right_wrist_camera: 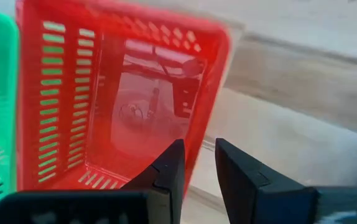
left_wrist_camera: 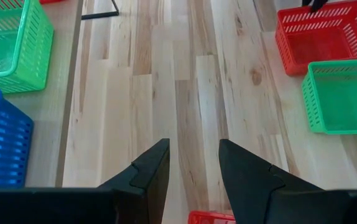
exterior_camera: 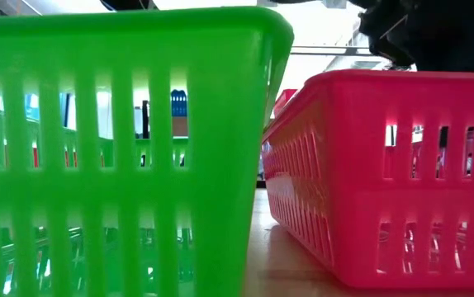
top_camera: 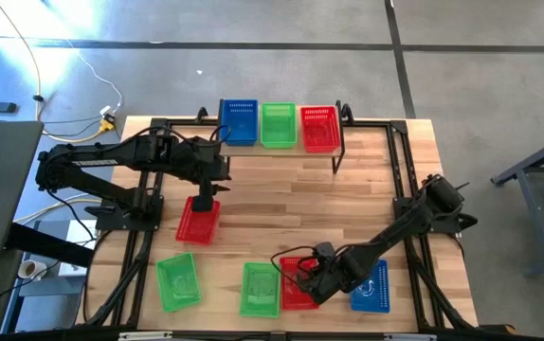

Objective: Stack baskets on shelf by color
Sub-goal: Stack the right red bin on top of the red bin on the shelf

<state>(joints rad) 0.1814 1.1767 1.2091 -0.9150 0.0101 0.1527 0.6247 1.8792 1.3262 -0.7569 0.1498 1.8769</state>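
A red basket [top_camera: 298, 282] at the table's near edge, between a green basket [top_camera: 262, 288] and a blue one [top_camera: 371, 287], is met by the right gripper [right_wrist_camera: 198, 163], whose narrowly parted fingers straddle its wall. The left gripper [left_wrist_camera: 194, 163] is held open above another red basket [top_camera: 198, 219] mid-table.

Blue, green, red baskets [top_camera: 278, 124] abreast on shelf [top_camera: 281, 152]; five more baskets [top_camera: 197, 219] on tabletop
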